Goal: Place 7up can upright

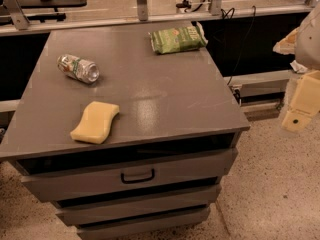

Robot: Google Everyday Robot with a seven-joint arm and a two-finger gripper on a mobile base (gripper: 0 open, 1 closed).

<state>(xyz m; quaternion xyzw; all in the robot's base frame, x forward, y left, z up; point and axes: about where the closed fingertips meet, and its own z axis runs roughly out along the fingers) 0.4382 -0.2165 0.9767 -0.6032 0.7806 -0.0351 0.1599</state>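
The 7up can (78, 68) is a small silver can with a green-and-white label. It lies on its side on the far left part of the grey cabinet top (150, 84), with its shiny end facing front right. My gripper (302, 104) hangs at the right edge of the view, off the cabinet's right side and over the floor. It is far from the can and holds nothing that I can see.
A yellow sponge (95, 122) lies at the front left of the top. A green snack bag (177, 38) lies at the far edge, right of the middle. The cabinet has drawers (137, 174) below. A rail and cables run behind it.
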